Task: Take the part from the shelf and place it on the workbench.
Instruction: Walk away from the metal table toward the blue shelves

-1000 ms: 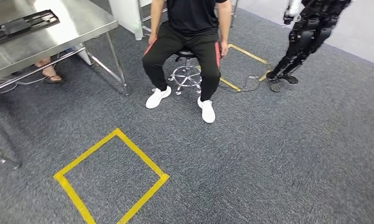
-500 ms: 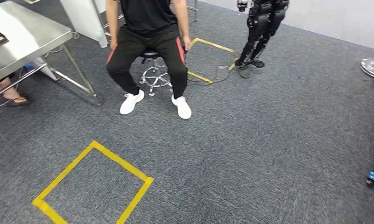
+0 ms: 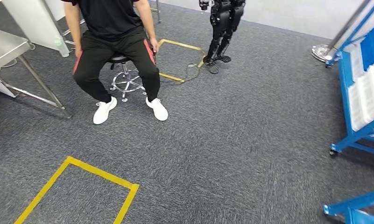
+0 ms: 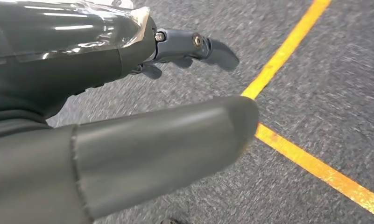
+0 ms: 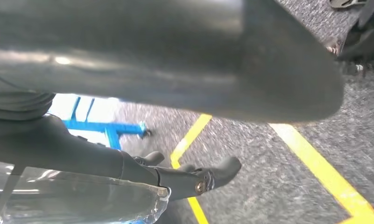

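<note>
Head view looks down on grey carpet (image 3: pixel 250 140). A person (image 3: pixel 111 42) in black top and trousers with red side stripes sits on a wheeled stool (image 3: pixel 124 79), white shoes flat on the carpet. Corner of a steel surface (image 3: pixel 3 46) on thin legs stands at the far left, beside the person. A yellow tape square (image 3: pixel 77 186) is marked on the carpet in the near left; a second yellow tape outline (image 3: pixel 180 60) lies behind the stool with a dark cable across it. A second dark humanoid robot (image 3: pixel 222 28) stands just past that outline. Blue shelf (image 3: pixel 357 93) on castors occupies the right edge, carrying white trays (image 3: pixel 367 93); the part cannot be made out among the trays. Another blue frame (image 3: pixel 353 210) shows at the near right corner. Left hand (image 4: pixel 143 107) hangs over carpet and yellow tape, thumb and darker fingers (image 4: pixel 194 46) spread apart, nothing between them. Right hand (image 5: pixel 185 140) likewise hangs over taped carpet, fingers (image 5: pixel 208 175) extended away from the thumb, holding nothing, a blue castor frame visible behind it.
</note>
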